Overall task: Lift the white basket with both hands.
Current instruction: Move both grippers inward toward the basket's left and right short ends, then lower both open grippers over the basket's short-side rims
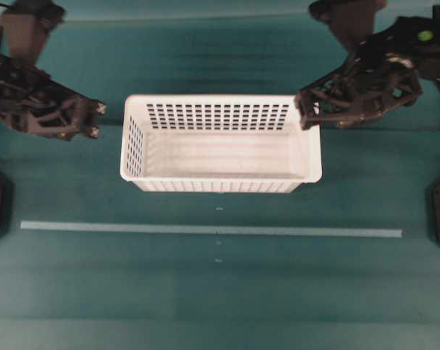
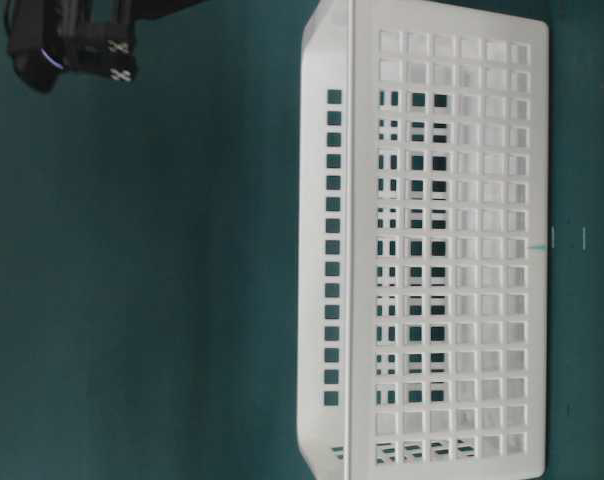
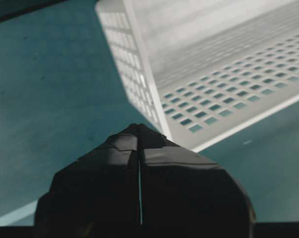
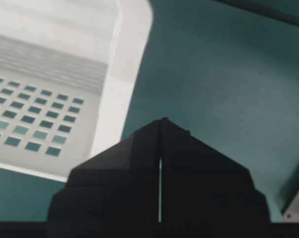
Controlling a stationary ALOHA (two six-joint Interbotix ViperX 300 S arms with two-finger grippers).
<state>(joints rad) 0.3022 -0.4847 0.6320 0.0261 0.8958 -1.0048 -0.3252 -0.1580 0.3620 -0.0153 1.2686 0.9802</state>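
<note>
The large white slotted plastic basket (image 1: 220, 142) sits mid-tabletop (image 1: 205, 292). Both end effectors, left (image 1: 96, 120) and right (image 1: 305, 113), are clenched empty beside its ends; best to open them and grip opposite rims evenly.

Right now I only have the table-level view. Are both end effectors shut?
Observer: Yes. The wrist views show the left end effector and the right end effector with jaws pressed together, holding nothing.
Operator: Are they on the basket?
Observer: Overhead, the left one sits apart from the left end of the white basket, with green table showing between them.
Operator: And the right?
Observer: Overhead, its tip overlaps the far right corner of the rim. I cannot tell whether it touches.
</note>
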